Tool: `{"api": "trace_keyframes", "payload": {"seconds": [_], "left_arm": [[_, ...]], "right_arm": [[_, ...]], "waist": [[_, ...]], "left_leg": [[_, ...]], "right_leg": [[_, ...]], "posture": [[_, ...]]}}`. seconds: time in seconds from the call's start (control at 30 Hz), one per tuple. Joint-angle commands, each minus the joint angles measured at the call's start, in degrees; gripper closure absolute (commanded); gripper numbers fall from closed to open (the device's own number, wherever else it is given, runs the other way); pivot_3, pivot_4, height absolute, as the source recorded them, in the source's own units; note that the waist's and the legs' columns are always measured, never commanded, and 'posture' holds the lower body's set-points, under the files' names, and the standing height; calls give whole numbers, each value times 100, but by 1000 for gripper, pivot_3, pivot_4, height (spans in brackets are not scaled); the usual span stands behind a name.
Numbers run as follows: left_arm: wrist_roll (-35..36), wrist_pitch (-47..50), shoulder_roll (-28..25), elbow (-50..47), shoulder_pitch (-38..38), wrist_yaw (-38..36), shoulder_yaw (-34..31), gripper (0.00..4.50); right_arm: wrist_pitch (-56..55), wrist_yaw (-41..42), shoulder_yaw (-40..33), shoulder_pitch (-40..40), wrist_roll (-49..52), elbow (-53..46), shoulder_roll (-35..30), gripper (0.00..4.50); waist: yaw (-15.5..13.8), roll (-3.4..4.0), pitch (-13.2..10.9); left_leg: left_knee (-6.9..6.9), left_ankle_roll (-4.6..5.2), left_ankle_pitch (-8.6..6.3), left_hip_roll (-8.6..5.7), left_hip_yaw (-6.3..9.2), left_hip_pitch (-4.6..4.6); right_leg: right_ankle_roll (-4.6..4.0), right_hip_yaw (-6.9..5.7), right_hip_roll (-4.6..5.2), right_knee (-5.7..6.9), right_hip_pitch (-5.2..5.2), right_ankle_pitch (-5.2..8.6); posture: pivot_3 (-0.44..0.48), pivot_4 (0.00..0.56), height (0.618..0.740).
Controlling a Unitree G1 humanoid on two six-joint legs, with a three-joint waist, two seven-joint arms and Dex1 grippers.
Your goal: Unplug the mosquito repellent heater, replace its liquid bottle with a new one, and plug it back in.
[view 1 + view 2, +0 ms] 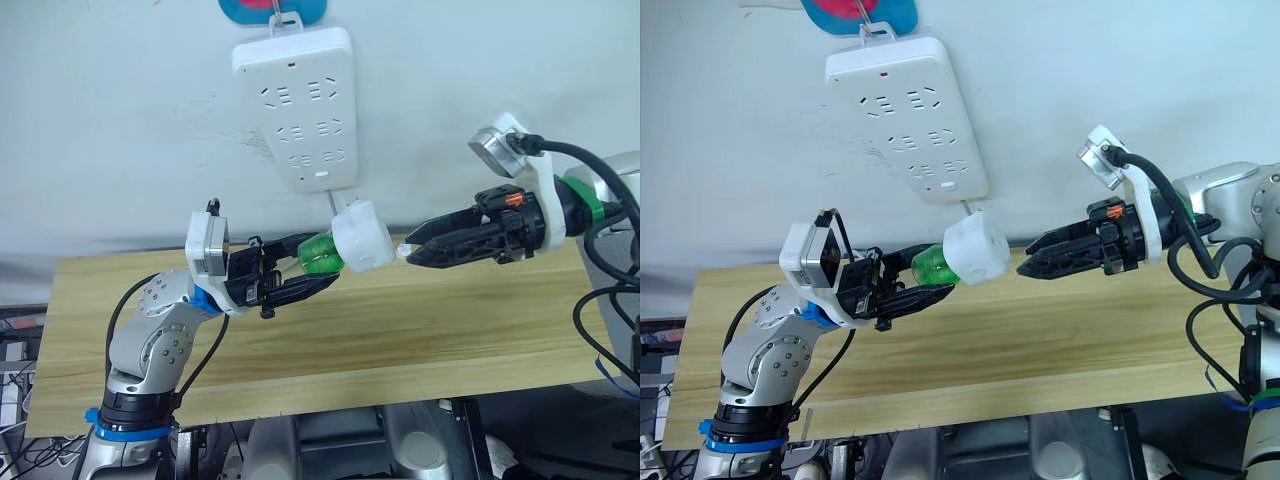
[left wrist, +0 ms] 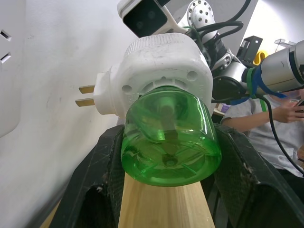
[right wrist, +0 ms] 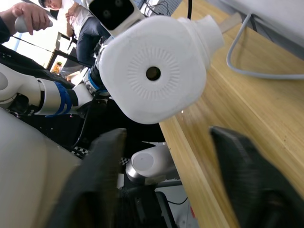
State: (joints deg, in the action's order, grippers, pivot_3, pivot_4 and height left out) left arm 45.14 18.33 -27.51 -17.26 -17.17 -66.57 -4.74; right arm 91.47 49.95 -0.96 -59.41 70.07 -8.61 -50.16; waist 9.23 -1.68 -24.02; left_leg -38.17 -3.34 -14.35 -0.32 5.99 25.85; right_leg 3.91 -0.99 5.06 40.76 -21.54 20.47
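Now heater [image 1: 362, 238], bottle [image 1: 322, 253] in left claw [image 1: 300, 270], just beside spread right claw [image 1: 412, 250].

Wooden table [image 1: 420, 340], apparently a cord [image 3: 256, 71] on it.

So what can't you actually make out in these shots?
- Left gripper contact on the liquid bottle: head views, blocked by its fingers.
- Mosquito repellent heater prongs: head views, behind its body.
- Right gripper open, heater beyond its fingertips; no contact seen.
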Motion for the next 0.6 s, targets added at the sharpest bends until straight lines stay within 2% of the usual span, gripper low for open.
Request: {"api": "trace_keyframes", "payload": {"seconds": [0.03,0.13,0.17,0.6], "left_arm": [[145,-19,-13,-183,36,-25,-63,2244],[152,12,-36,-216,79,-29,-60,2244],[156,27,-44,-227,101,-31,-57,2244],[159,108,-20,-281,160,-43,11,2244]], "right_arm": [[-74,36,-239,-80,71,-101,40,3125],[-75,0,-294,-114,83,-70,126,4227],[-74,-5,-300,-129,76,-58,141,4447],[-192,-46,-300,-283,-42,48,356,4447]], "waist": [[0,0,0],[1,0,0],[1,0,0],[5,0,0]], "left_leg": [[0,0,0,0,0,0],[0,0,0,0,0,0],[-1,0,0,0,1,0],[-2,0,0,0,1,1]], "right_leg": [[0,0,0,0,0,0],[0,0,0,0,0,0],[0,0,0,1,0,0],[0,0,0,1,0,0]], "posture": [[-278,366,740],[-281,369,740],[-281,370,740],[-289,373,740]]}}
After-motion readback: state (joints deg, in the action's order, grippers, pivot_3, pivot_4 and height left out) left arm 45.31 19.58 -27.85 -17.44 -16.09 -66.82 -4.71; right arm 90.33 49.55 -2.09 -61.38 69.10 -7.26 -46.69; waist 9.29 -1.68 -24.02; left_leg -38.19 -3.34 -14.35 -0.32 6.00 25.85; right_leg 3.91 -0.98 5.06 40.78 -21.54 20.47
